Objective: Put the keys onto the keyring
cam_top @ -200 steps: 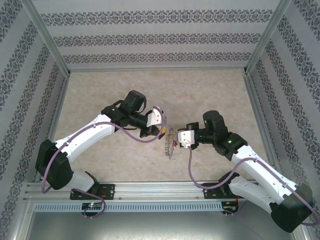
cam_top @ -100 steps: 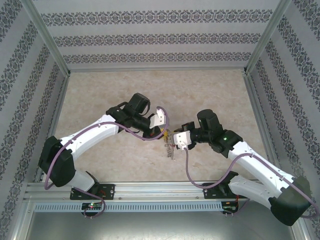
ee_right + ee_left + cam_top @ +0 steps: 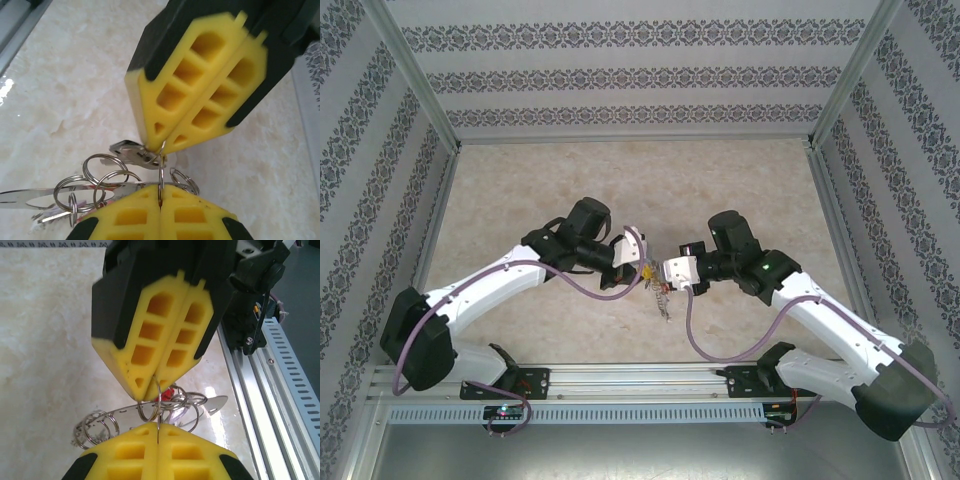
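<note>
Top external camera is showing me the left gripper [image 3: 642, 268] and the right gripper [image 3: 666, 272] facing each other tip to tip above the beige marble-patterned table [image 3: 740, 190]. The thin silvery wire keyring [image 3: 663, 296] is dangling just below the spot where the tips are nearly touching. Any writing on the small red tag [image 3: 168, 393] is sitting too hidden behind the rings for me to read.

On the left wrist feed, both pairs of yellow honeycomb fingers [image 3: 125, 460] are pressing fully together. Each pair is pinching the same upright stretch of the keyring's wire, the left gripper from the bottom of that picture and the right gripper from the top. A cluster of small silvery split rings [image 3: 97, 426] is hanging to the left of the pinched wire. A flat silvery blade [image 3: 216, 403] is poking out to the right, behind the fingertips.

On the right wrist feed I am seeing a silvery metal piece [image 3: 127, 149] lying right against the left gripper's tip. An aluminium rail [image 3: 280, 375] is running across the top-left corner, well apart from the keyring.
</note>
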Controlling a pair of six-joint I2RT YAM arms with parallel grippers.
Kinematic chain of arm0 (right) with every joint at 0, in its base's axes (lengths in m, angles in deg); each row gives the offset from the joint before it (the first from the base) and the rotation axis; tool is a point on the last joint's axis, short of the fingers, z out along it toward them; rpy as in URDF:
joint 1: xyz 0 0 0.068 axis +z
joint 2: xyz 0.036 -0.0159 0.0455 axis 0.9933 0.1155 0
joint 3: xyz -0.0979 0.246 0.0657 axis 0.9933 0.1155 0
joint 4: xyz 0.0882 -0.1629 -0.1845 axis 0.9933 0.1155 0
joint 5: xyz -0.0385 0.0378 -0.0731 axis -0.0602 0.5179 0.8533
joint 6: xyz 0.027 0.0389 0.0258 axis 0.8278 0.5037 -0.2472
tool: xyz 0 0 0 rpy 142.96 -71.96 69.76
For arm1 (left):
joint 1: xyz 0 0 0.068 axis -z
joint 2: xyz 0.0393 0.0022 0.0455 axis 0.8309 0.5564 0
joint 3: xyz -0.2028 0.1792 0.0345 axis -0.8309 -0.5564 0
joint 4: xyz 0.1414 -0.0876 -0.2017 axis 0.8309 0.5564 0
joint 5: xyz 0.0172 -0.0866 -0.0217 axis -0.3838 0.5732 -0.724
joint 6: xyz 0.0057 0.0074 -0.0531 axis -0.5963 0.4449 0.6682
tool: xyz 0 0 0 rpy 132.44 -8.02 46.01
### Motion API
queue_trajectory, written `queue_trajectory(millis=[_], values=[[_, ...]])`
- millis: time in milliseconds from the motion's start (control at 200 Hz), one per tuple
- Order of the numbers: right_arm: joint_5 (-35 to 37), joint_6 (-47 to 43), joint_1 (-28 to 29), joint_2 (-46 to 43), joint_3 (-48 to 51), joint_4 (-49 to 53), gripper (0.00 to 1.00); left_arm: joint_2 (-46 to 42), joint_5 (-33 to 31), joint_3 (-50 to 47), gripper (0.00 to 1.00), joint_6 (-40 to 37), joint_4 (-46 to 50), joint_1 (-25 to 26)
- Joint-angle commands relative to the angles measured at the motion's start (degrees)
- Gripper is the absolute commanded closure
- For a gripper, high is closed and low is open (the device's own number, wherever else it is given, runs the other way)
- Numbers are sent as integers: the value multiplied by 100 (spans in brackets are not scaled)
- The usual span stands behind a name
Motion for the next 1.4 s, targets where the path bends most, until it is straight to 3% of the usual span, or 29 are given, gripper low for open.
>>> queue_trajectory(millis=[0,345,475,645,829,1394], values=[[-546,222,-70,-7,-213,171,100,-158,-205,-16,100,-190,-380,53],[-839,316,-123,78,-258,236,100,20,-675,-3,100,-368,-529,53],[-805,341,-123,193,-332,261,100,-4,-399,-37,100,-449,-744,61],[-1317,645,-277,317,-532,236,100,-365,-80,-621,100,-569,-1619,75],[-1345,709,-388,253,-461,201,100,-414,-187,-595,100,-819,-1230,79],[-1280,768,-396,376,-493,321,100,-548,-296,-599,100,-546,-1596,87]])
